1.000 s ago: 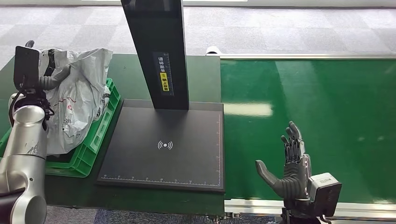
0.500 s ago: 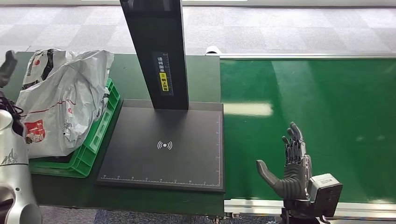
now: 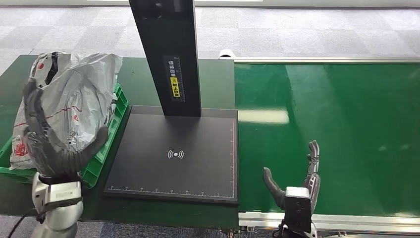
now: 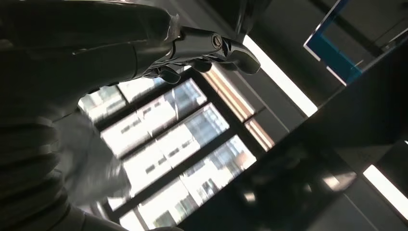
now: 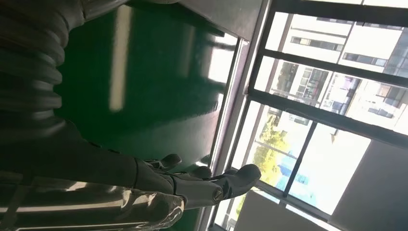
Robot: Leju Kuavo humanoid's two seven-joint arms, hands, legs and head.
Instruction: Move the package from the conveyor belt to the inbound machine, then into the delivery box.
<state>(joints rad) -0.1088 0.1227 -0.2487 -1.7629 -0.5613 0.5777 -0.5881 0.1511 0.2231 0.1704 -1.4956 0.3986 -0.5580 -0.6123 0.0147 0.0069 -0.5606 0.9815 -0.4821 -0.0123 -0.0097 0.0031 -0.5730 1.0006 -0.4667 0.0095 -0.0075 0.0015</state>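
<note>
Head view: package [image 3: 74,94], a crumpled white-grey plastic bag, sits in the green delivery box [image 3: 106,139] at roughly 10 o'clock from the inbound machine [image 3: 173,153]. I can't see the bag's near lower part; my left hand [image 3: 47,144] is in front of it. Box is cut off at the frame's left edge, and I only make out its right wall and near corner. Print on the bag is too small to read.

Bag's long axis runs roughly 12-to-6, top end pointing away from me and standing above the box rim, lying slightly tilted rather than flat.

Left hand is raised in front of the box, palm toward the bag, fingers spread and pointing to 12, thumb out toward 2. Nothing in it. I can't tell whether the fingertips touch the bag. Left wrist view is dark and blurred; I see fingers [image 4: 211,45] against ceiling lights, nothing between them.

Right hand [image 3: 297,181] is low at the near edge of the conveyor belt [image 3: 346,124], fingers straight toward 12, thumb spread toward 10, holding nothing. Wrist camera block hides its palm. Right wrist view shows the fingers [image 5: 226,180] extended over the green belt.

Machine's scan plate is black, with a dark upright column [image 3: 168,54] at its far side; column top is cut off.
</note>
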